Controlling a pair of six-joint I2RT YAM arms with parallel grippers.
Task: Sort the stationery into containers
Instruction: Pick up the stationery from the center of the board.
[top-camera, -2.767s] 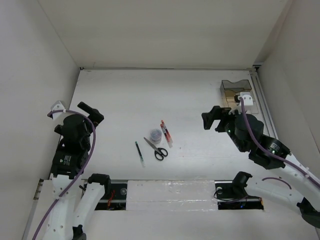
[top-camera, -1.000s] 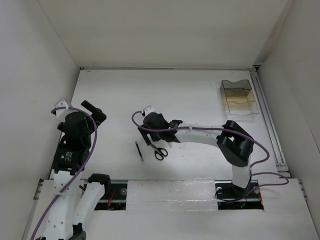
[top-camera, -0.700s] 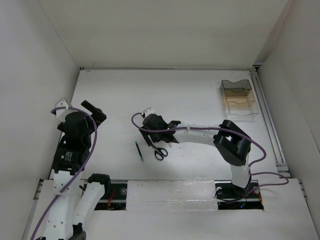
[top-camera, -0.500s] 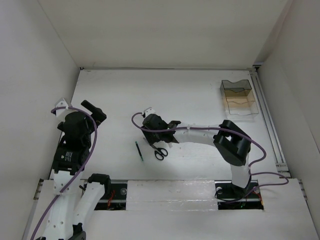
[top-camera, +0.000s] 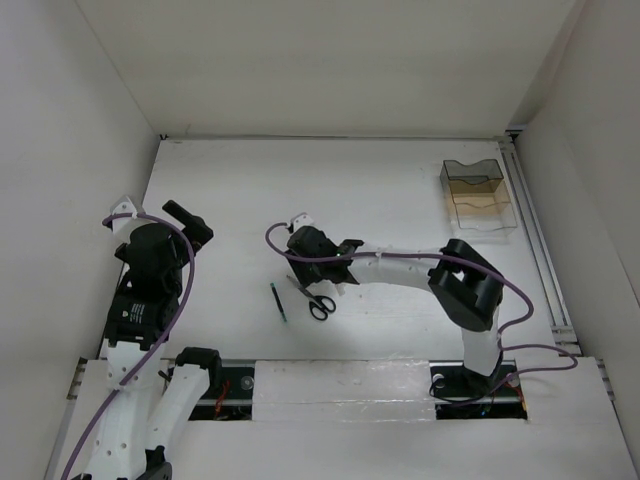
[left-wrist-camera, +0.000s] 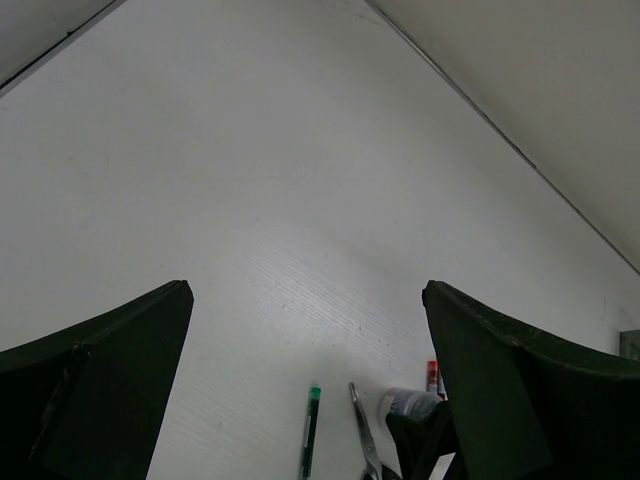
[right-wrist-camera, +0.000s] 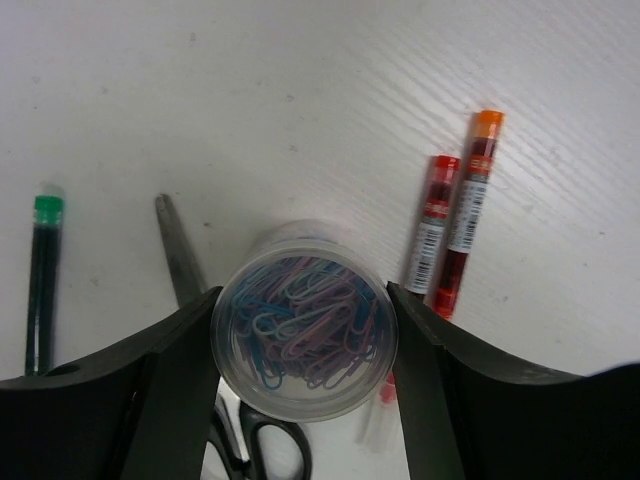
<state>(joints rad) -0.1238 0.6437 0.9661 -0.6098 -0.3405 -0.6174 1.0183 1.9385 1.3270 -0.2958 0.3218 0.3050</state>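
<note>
Found the clip tub (right-wrist-camera: 303, 320) mid-bench (right-wrist-camera: 300, 80), just beside the scissors (right-wrist-camera: 180, 255) and red pens (right-wrist-camera: 440, 230), clamped across its round wall by the right gripper (right-wrist-camera: 300, 300). Judged light, rigid, smooth-walled, likely slippery; best held upright and squeezed gently. Found the left gripper (left-wrist-camera: 305, 290) spread wide, holding nothing.
</note>
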